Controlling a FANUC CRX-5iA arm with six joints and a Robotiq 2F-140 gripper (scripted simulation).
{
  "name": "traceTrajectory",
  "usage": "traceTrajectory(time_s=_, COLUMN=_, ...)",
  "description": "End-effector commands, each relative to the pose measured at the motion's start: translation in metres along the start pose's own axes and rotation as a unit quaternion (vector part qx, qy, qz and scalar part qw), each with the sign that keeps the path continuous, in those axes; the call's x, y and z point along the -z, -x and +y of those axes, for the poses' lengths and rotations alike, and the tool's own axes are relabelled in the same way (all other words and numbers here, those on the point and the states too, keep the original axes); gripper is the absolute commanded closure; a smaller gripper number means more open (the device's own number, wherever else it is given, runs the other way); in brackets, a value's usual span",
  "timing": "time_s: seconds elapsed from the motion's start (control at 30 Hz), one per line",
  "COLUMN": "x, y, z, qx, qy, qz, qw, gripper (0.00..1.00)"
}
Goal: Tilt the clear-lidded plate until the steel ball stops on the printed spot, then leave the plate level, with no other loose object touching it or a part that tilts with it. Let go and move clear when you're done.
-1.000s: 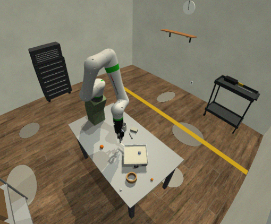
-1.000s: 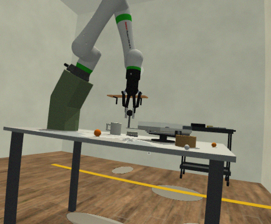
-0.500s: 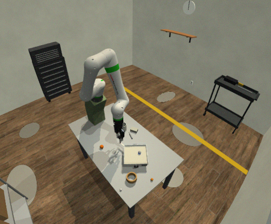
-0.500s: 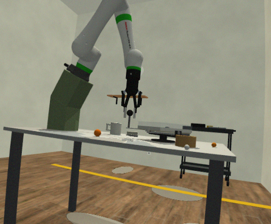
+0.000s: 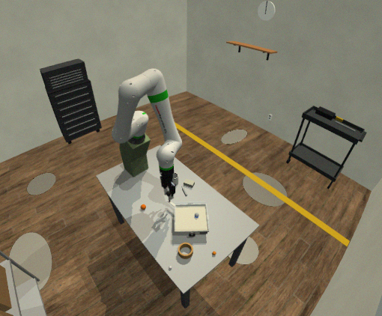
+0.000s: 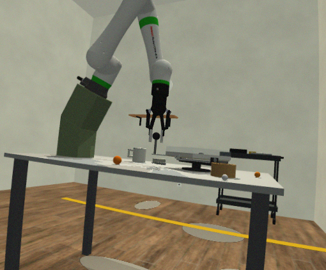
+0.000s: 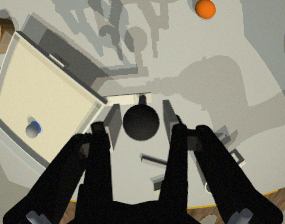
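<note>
plate [image 5: 184, 221] sits level on its pivot mid-table, ball [image 5: 196, 215] seen on a blue mark. rigid and free-tilting, judged best driven by the lever knob [image 7: 140, 123]. gripper [image 7: 141, 123] is spread around that knob, pads apart from it, nothing pinched; plate lies just beside the gripper.

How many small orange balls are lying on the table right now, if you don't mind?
2: one orange ball on the table near the arm's side, the other by the tape roll. None seems hidden.
</note>
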State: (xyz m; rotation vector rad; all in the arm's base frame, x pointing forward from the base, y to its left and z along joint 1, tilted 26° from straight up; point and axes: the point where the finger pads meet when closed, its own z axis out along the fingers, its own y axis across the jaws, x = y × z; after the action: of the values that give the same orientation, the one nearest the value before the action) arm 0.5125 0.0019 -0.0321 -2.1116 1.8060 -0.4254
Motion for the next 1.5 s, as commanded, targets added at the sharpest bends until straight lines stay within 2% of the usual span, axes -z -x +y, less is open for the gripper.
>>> traceTrajectory(time_s=0.0, x=0.0, y=0.0, z=0.0, qx=0.0, qy=0.0, qz=0.0, qw=1.0, gripper=0.58)
traceTrajectory(time_s=0.97, x=0.005, y=0.0, z=0.0, qx=0.0, qy=0.0, qz=0.0, qw=1.0, gripper=0.58)
traceTrajectory(time_s=1.47, x=0.028, y=0.0, z=0.0, qx=0.0, qy=0.0, qz=0.0, qw=1.0, gripper=0.58)
